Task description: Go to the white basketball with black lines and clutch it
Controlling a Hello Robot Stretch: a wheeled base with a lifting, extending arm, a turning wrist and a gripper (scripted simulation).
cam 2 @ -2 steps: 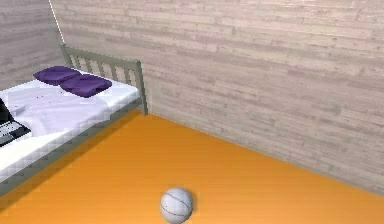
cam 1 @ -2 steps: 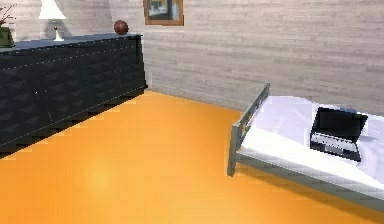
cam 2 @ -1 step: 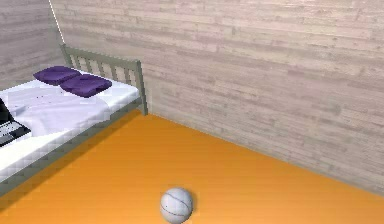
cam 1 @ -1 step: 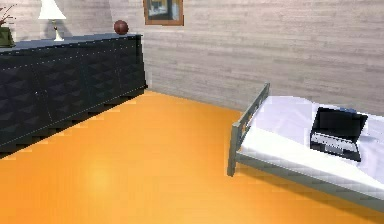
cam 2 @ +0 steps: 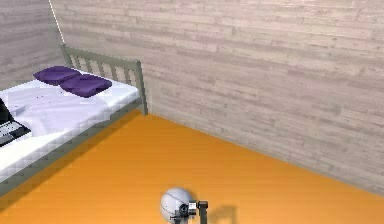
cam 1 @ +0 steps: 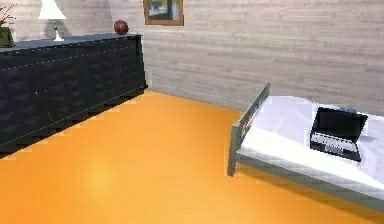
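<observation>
Where the gripper (cam 2: 190,211) shows at the bottom edge of the arm side view, near the middle, a white basketball (cam 2: 175,198) with faint dark lines sits right at its left. With the ball so close against the fingers and the orange floor (cam 2: 120,170) behind both, I cannot tell whether the gripper holds the ball or whether the two touch at all.

Farther out, the floor runs bare up to a wall of pale wooden planks (cam 2: 250,70). At that view's left stands a bed (cam 2: 70,112) with a white sheet and a grey slatted headboard (cam 2: 112,68). Two purple pillows (cam 2: 58,74) lie side by side near the headboard, and the corner of a black laptop (cam 2: 8,128) rests on the sheet at the left edge.

In the forward view the same bed fills the right side, its grey footboard (cam 1: 250,122) facing the floor, with the laptop lying open on the sheet. Along the left wall runs a long black sideboard (cam 1: 70,85). On its top stand a white lamp (cam 1: 51,14) and, near the far end, a small reddish-brown ball (cam 1: 121,27). A framed picture (cam 1: 163,10) hangs on the far wall.
</observation>
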